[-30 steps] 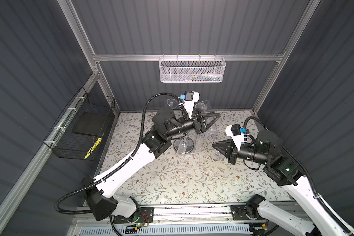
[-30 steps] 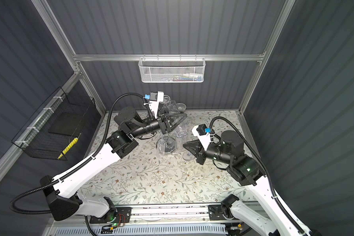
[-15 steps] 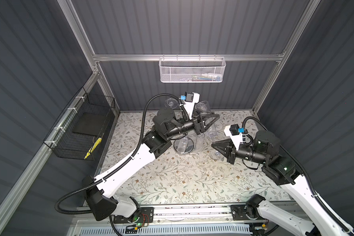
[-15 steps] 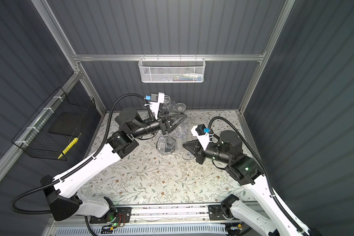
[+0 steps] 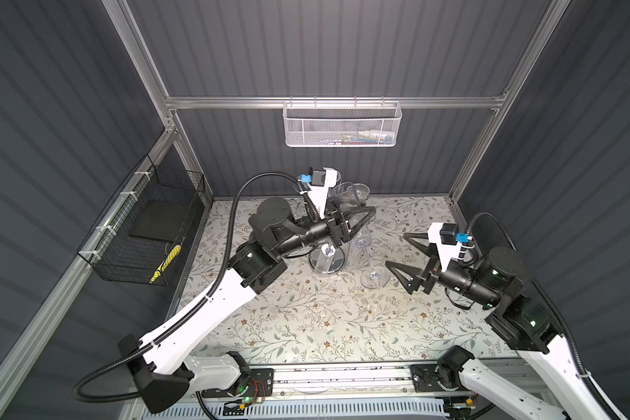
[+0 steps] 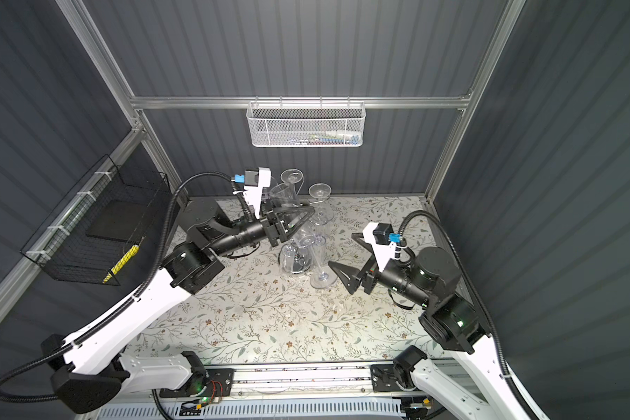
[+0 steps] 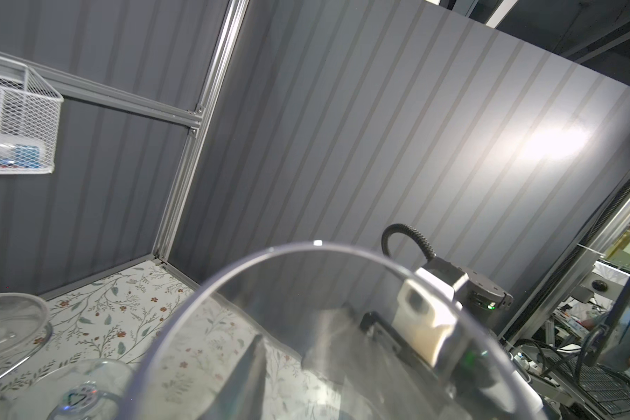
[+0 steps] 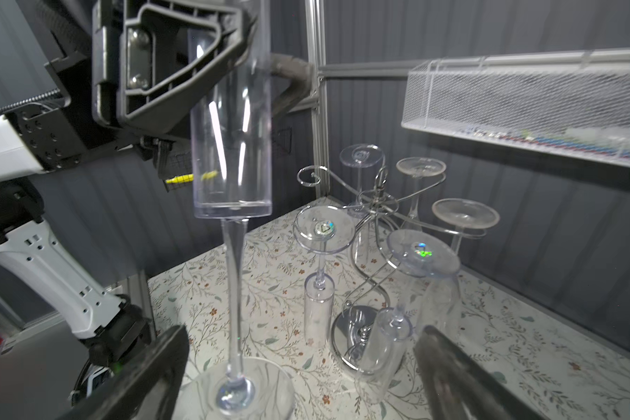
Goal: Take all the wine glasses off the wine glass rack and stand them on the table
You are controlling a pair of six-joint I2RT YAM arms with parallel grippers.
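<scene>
So your left gripper (image 5: pixel 365 221) is clamping the wine glass (image 8: pixel 233 163), right gripper (image 5: pixel 396 249) gaping open, rack (image 8: pixel 342 332) holding other glasses (image 8: pixel 324 229).

Mesh basket (image 5: pixel 324 125) contents indistinct

White shells, black cylindrical joints and ribbed black cables (image 5: pixel 234 207) form the left arm (image 5: pixel 211 309) and right arm (image 5: pixel 553 367). The left end effector (image 5: pixel 368 220) and right end effector (image 5: pixel 395 249) have triangular black fingers (image 6: pixel 346 277).
</scene>
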